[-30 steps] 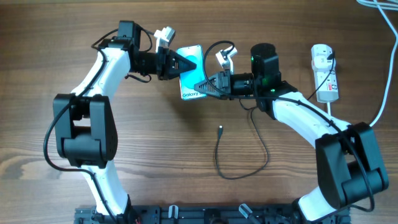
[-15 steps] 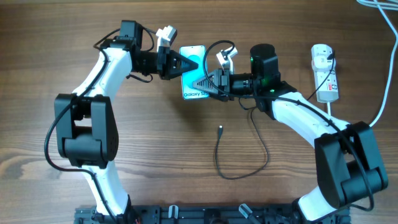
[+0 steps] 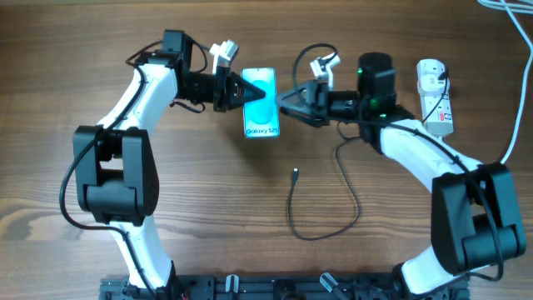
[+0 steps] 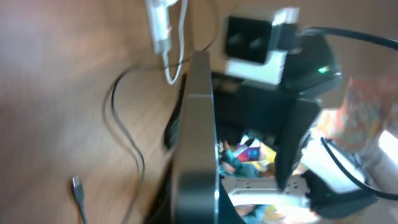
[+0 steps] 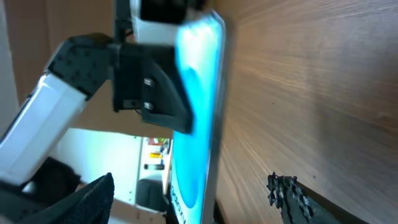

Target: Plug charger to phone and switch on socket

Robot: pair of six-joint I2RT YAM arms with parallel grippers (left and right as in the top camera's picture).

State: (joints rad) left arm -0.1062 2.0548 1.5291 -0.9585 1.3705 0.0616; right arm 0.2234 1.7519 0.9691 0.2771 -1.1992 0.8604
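The phone (image 3: 260, 108) shows its teal-blue screen upward at the middle of the table, white text band toward me. My left gripper (image 3: 252, 90) is shut on its left side. In the left wrist view the phone (image 4: 199, 118) appears edge-on in the left gripper (image 4: 199, 208). My right gripper (image 3: 287, 102) stands open just right of the phone, apart from it. The right wrist view has the phone (image 5: 194, 106) between its spread fingertips (image 5: 289, 190). The charger (image 3: 296, 174) lies on the wood below, plug tip free, and also shows as the charger (image 4: 77, 186). The socket (image 3: 435, 96) lies at the far right.
The charger's black cable (image 3: 321, 235) loops across the wood in front of the right arm. A thicker white cable (image 3: 518, 83) runs along the right edge. Bare wood (image 3: 208, 200) lies in front of the phone.
My right gripper has opened and drawn back to the right, off the phone. The left gripper has closed fully on the phone, which has shifted slightly right and turned straighter.
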